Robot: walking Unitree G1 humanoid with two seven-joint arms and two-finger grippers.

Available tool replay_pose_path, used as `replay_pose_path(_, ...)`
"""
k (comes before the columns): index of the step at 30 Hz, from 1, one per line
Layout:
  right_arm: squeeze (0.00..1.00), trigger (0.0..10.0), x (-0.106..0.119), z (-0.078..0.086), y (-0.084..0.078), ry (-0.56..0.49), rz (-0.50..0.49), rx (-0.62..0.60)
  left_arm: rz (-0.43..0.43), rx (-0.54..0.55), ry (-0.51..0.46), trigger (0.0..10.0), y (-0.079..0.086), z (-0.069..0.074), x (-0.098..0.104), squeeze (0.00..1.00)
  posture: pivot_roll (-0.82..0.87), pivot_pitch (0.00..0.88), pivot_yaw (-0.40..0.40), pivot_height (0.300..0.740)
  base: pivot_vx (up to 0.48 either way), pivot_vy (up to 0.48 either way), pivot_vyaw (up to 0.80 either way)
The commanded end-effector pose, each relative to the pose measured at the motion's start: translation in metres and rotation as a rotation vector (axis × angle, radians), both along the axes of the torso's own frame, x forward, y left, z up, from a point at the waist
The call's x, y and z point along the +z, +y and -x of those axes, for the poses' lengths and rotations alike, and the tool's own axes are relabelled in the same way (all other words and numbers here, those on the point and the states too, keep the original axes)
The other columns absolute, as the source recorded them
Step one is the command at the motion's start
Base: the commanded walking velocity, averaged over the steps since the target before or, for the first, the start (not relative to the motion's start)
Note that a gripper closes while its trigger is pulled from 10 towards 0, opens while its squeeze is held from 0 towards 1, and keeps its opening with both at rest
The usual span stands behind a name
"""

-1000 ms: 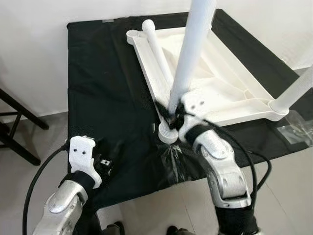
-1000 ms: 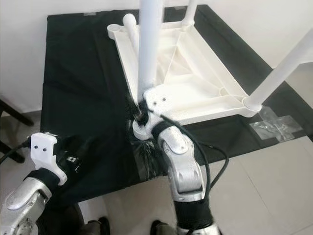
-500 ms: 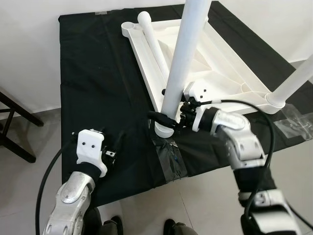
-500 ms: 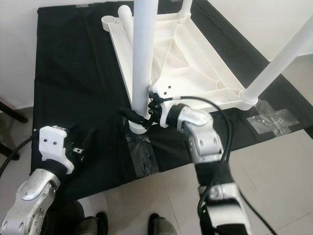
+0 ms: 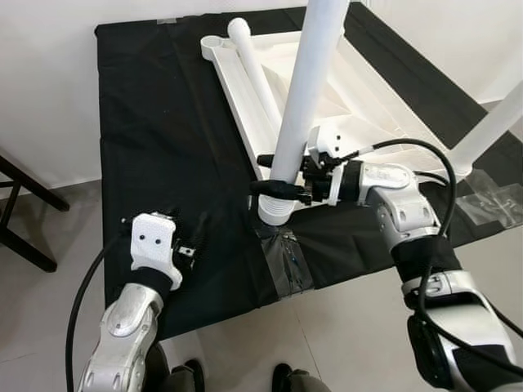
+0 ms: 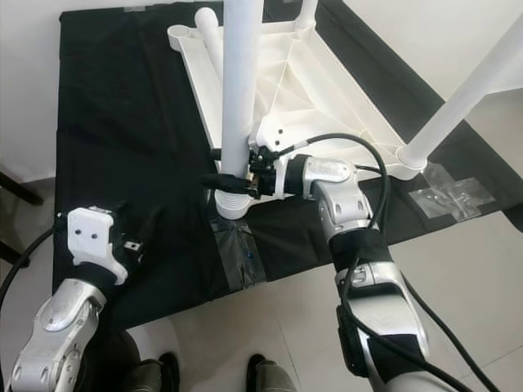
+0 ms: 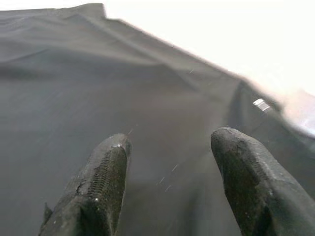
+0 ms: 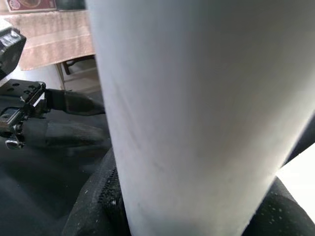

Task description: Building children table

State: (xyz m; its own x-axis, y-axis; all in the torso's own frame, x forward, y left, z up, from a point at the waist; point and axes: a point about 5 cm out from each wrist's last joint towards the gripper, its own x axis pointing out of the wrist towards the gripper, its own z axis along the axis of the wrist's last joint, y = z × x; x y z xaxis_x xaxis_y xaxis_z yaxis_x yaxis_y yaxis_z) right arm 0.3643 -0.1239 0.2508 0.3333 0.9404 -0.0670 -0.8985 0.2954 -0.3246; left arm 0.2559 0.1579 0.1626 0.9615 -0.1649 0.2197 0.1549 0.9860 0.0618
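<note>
So my left gripper (image 5: 198, 237) is just parked over the black cloth (image 5: 163, 122), fingers (image 7: 103, 182) spread wide with nothing between them, well off to the side of the action and not helping with anything right now.

Moving right from there, past the taped patch (image 5: 282, 257) on the cloth, there's the white leg (image 5: 298, 114) I'm working on, standing up in the near corner socket of the upside-down table top (image 5: 384, 122). My right gripper (image 5: 274, 173) is clamped around it low down, just above the socket, one finger on each side. Half a second ago my forearm came at it more from below; now the wrist has swung round so the arm reaches in from the right side of the leg, almost level. A second ago it was right underneath. To me that reads like I'm turning the leg to screw it home, one twist at a time.

Beyond my right arm, another leg (image 5: 490, 131) already stands in the next corner, one spare leg (image 5: 249, 61) lies inside the frame, and clear tape is stuck at the cloth's edge.
</note>
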Motion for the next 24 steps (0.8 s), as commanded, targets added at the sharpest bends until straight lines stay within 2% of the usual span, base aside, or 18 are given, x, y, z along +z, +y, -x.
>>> replay_pose_path(1, 0.0, 0.0, -0.01, 0.001, -0.005, -0.006, -0.044, -0.073, -0.004, 0.017, 0.018, 10.0, 0.003, 0.002, -0.007, 0.0, 0.1, 0.268, -0.1, 0.74, 0.0, 0.0, 0.0)
replay_pose_path(3, 0.0, 0.0, -0.015, 0.001, -0.007, 0.006, -0.11, -0.173, -0.01, 0.016, 0.017, 10.0, 0.003, 0.002, -0.008, 0.0, 0.09, 0.269, -0.101, 0.74, 0.0, 0.0, 0.0)
replay_pose_path(5, 0.0, 0.0, -0.031, 0.007, -0.003, 0.025, -0.161, -0.338, -0.009, 0.014, 0.015, 10.0, 0.002, 0.0, -0.007, 0.0, 0.08, 0.274, -0.105, 0.74, 0.0, 0.0, 0.0)
replay_pose_path(6, 0.0, 0.0, -0.045, 0.009, -0.001, 0.029, -0.191, -0.583, -0.012, 0.008, 0.013, 10.0, 0.001, -0.001, -0.006, 0.0, 0.07, 0.278, -0.101, 0.74, 0.0, 0.0, 0.0)
replay_pose_path(7, 0.0, 0.0, -0.045, 0.009, -0.001, 0.029, -0.191, -0.583, -0.012, 0.008, 0.013, 10.0, 0.001, -0.001, -0.006, 0.0, 0.07, 0.278, -0.101, 0.74, 0.0, 0.0, 0.0)
replay_pose_path(8, 0.0, 0.0, -0.055, 0.012, -0.003, 0.027, -0.208, -0.765, -0.014, 0.004, 0.012, 10.0, 0.0, -0.002, -0.005, 0.0, 0.07, 0.278, -0.101, 0.74, 0.0, 0.0, 0.0)
replay_pose_path(9, 0.0, 0.0, -0.07, 0.022, -0.009, 0.017, -0.174, -0.983, -0.015, 0.0, 0.01, 10.0, 0.0, -0.004, -0.005, 0.0, 0.05, 0.288, -0.086, 0.74, 0.0, 0.0, 0.0)
replay_pose_path(10, 0.0, 0.0, -0.07, 0.022, -0.009, 0.017, -0.174, -0.983, -0.015, 0.0, 0.01, 10.0, 0.0, -0.004, -0.005, 0.0, 0.05, 0.288, -0.086, 0.74, 0.0, 0.0, 0.0)
replay_pose_path(11, 0.0, 0.0, -0.087, 0.041, 0.004, 0.036, -0.112, -0.991, -0.019, -0.013, 0.01, 10.0, -0.003, -0.006, -0.004, 0.0, 0.05, 0.289, -0.081, 0.74, 0.0, 0.0, 0.0)
replay_pose_path(13, 0.0, 0.0, -0.083, 0.055, 0.03, -0.052, -0.034, -0.811, -0.042, -0.035, 0.011, 10.0, -0.005, -0.009, -0.003, 0.0, 0.04, 0.284, -0.077, 0.74, 0.0, 0.0, 0.0)
replay_pose_path(16, 0.0, 0.0, -0.084, 0.051, 0.031, -0.008, -0.049, -0.804, -0.037, -0.032, 0.014, 10.0, -0.004, -0.009, -0.004, 0.0, 0.03, 0.279, -0.076, 0.74, 0.0, 0.0, 0.0)
replay_pose_path(18, 0.0, 0.0, -0.089, 0.043, 0.023, 0.042, -0.062, -0.86, -0.013, -0.025, 0.022, 10.0, -0.001, -0.01, -0.005, 0.0, 0.06, 0.282, -0.094, 0.74, 0.0, 0.0, 0.0)
replay_pose_path(20, 0.0, 0.0, -0.091, 0.042, 0.022, 0.071, -0.065, -0.875, -0.013, -0.019, 0.023, 10.0, 0.0, -0.009, -0.005, 0.0, 0.06, 0.284, -0.093, 0.74, 0.0, 0.0, 0.0)
replay_pose_path(21, 0.0, 6.8, -0.089, 0.04, 0.023, 0.064, -0.064, -0.878, -0.014, -0.004, 0.022, 10.0, 0.001, -0.008, -0.006, 0.0, 0.06, 0.285, -0.091, 0.74, 0.0, 0.0, 0.0)
replay_pose_path(22, 0.0, 6.8, -0.089, 0.04, 0.023, 0.064, -0.064, -0.878, -0.014, -0.004, 0.022, 10.0, 0.001, -0.008, -0.006, 0.0, 0.06, 0.285, -0.091, 0.74, 0.0, 0.0, 0.0)
replay_pose_path(23, 0.0, 10.0, -0.083, 0.038, 0.024, 0.05, -0.078, -0.882, -0.013, 0.009, 0.023, 10.0, 0.003, -0.007, -0.006, 0.0, 0.06, 0.286, -0.094, 0.74, 0.0, 0.0, 0.0)
replay_pose_path(24, 0.93, 10.0, -0.075, 0.033, 0.021, 0.043, -0.1, -0.871, -0.009, 0.014, 0.026, 10.0, 0.003, -0.007, -0.006, 0.0, 0.06, 0.287, -0.096, 0.74, 0.0, 0.0, 0.0)
